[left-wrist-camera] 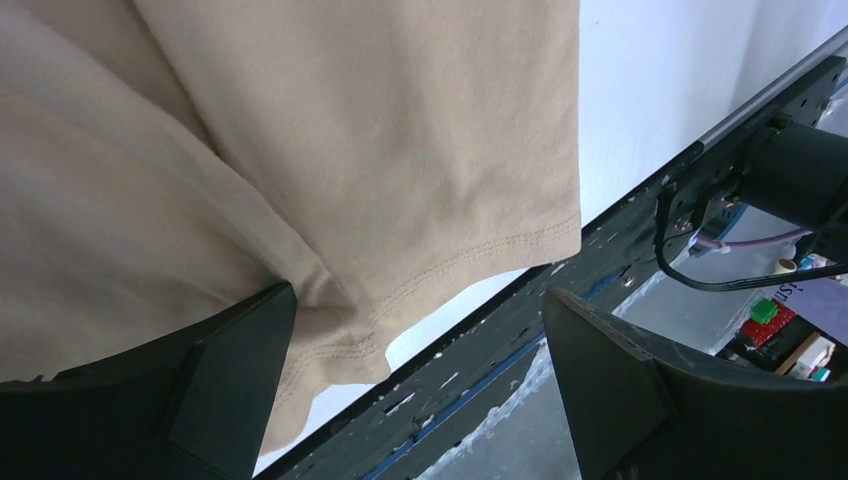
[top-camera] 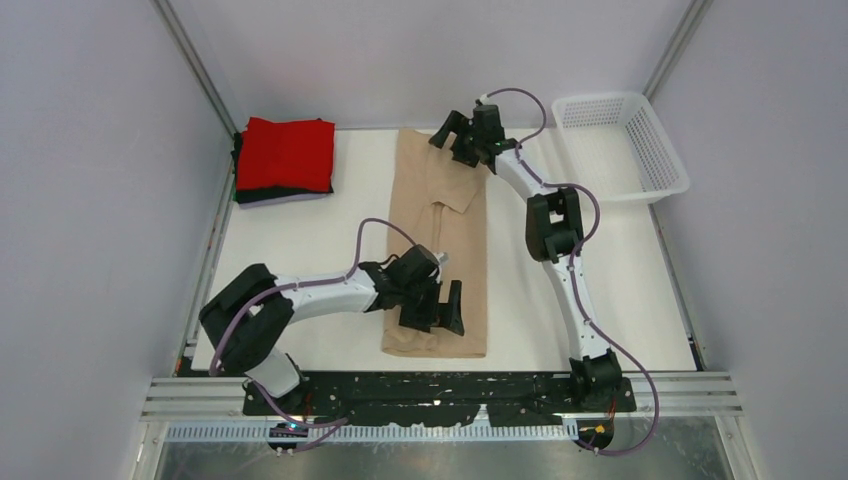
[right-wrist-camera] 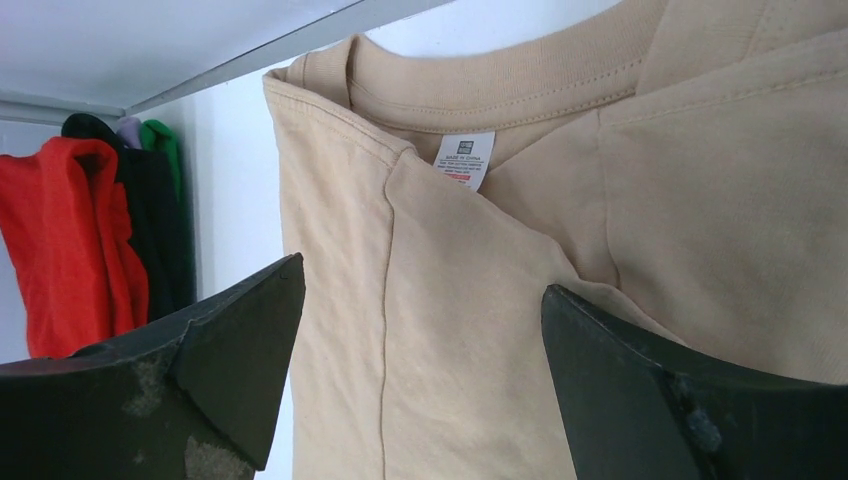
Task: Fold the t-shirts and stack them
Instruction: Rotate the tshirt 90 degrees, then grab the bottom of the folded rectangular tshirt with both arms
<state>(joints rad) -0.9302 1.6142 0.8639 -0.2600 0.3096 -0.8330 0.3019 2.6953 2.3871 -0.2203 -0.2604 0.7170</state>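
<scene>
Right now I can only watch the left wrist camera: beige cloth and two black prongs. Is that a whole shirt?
Observer: Yes. It is a whole beige short-sleeved t-shirt, its sides folded in, lying as one long strip.
Operator: Where is the other arm?
Observer: The right gripper is open at the shirt's far collar end.
Operator: Are there other shirts?
Observer: A bright red folded t-shirt lies on top of a pile of darker folded clothes in the far left corner.
</scene>
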